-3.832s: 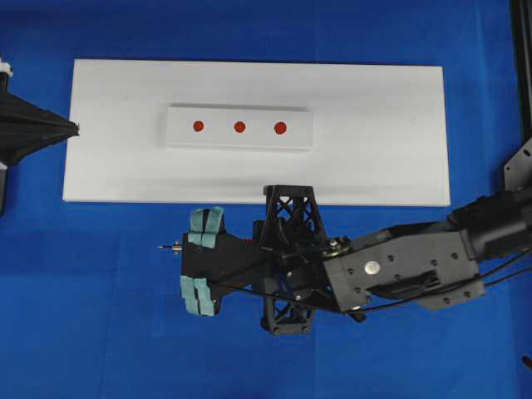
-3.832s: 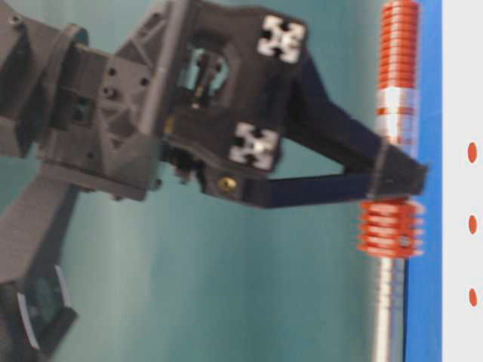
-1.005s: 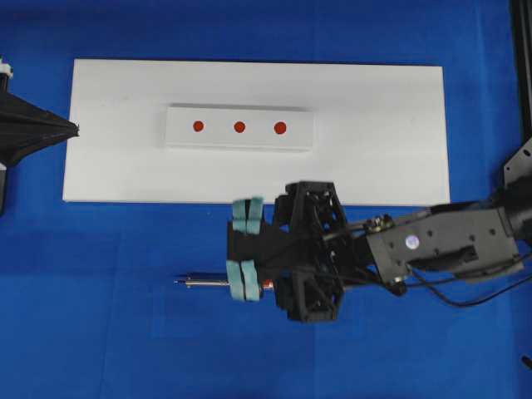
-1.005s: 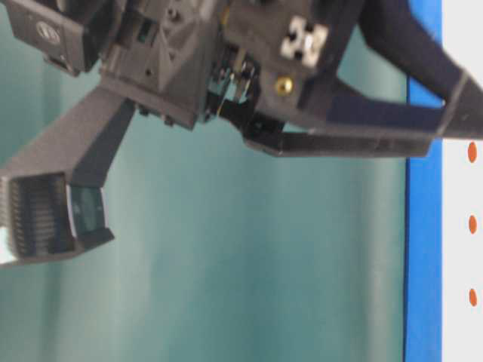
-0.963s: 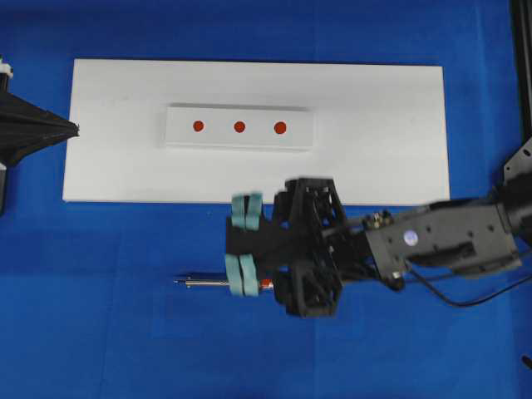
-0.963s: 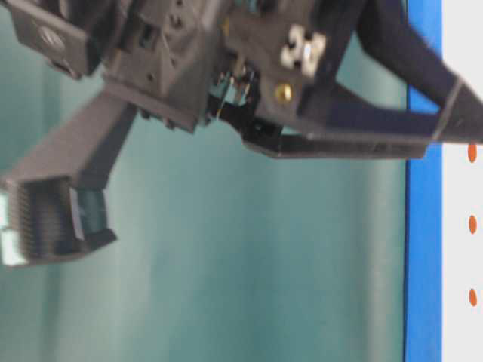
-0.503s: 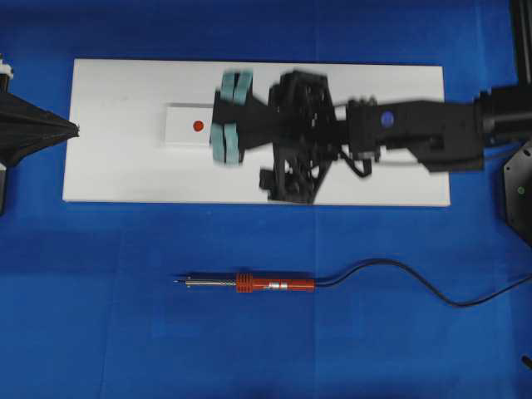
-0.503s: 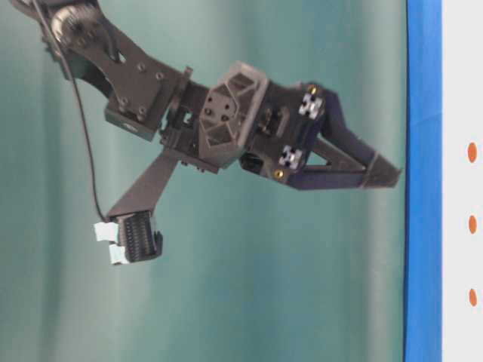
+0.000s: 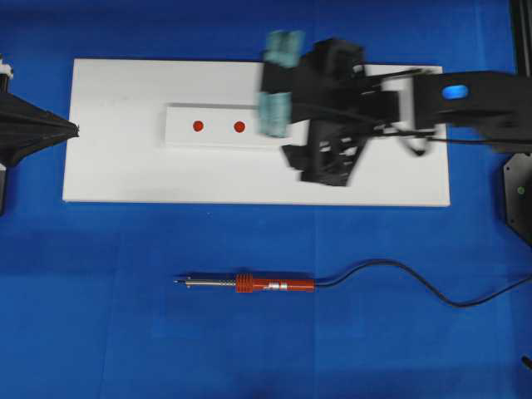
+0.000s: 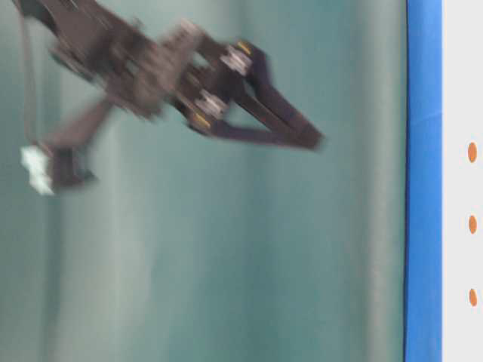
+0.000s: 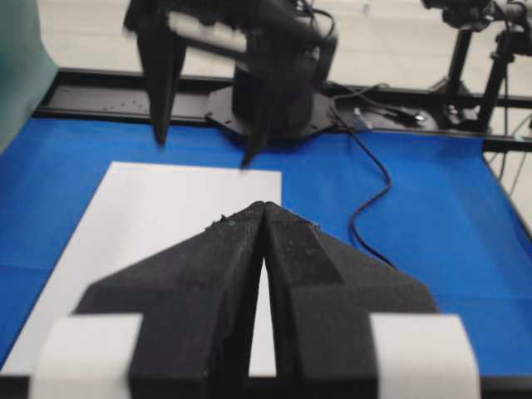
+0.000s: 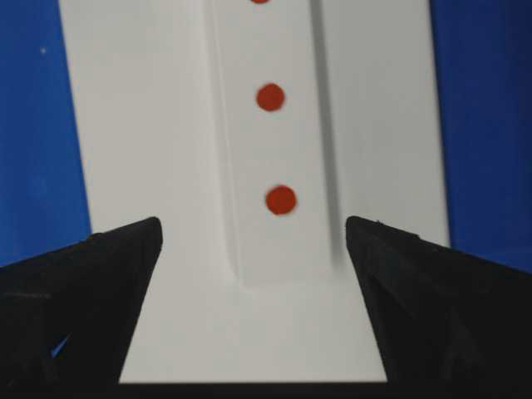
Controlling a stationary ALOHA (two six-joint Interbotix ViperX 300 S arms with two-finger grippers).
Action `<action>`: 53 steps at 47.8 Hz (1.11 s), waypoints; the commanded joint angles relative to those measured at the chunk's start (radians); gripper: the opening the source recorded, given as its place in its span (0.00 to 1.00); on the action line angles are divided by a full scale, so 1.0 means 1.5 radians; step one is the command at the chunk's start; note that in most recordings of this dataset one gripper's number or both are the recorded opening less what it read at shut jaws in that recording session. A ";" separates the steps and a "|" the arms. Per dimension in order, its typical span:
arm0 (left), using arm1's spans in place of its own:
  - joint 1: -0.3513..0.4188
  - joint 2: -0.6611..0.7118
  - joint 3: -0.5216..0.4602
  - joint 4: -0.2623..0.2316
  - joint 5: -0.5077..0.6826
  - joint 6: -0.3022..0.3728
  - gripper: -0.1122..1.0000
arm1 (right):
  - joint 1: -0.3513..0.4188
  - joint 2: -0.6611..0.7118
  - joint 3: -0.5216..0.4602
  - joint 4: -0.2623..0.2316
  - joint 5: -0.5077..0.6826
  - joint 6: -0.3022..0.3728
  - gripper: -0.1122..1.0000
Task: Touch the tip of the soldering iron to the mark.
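Overhead: right end effector [image 9: 276,81] has let go of the soldering iron [image 9: 249,283], risen over the white board [image 9: 108,166], jaws wide, empty; iron lies on the blue surface [image 9: 83,332] well away from it; mark [image 9: 239,127] untouched.
Left wrist: left end effector [image 11: 264,218] closed, empty.
Right wrist: strip [image 12: 278,150] ahead between jaws.
No containers.

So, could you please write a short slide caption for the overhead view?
Soldering iron lies on the blue mat, tip pointing left; the open right gripper hangs over the white board.
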 commanded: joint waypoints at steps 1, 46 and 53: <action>0.000 0.003 -0.005 0.000 -0.003 0.001 0.10 | -0.004 -0.080 0.026 -0.004 -0.003 -0.002 0.85; -0.004 0.003 -0.001 0.001 -0.001 0.001 0.10 | -0.007 -0.710 0.472 0.000 -0.119 0.005 0.85; -0.004 0.003 -0.001 0.000 -0.001 0.001 0.10 | -0.008 -0.721 0.502 0.003 -0.128 0.007 0.85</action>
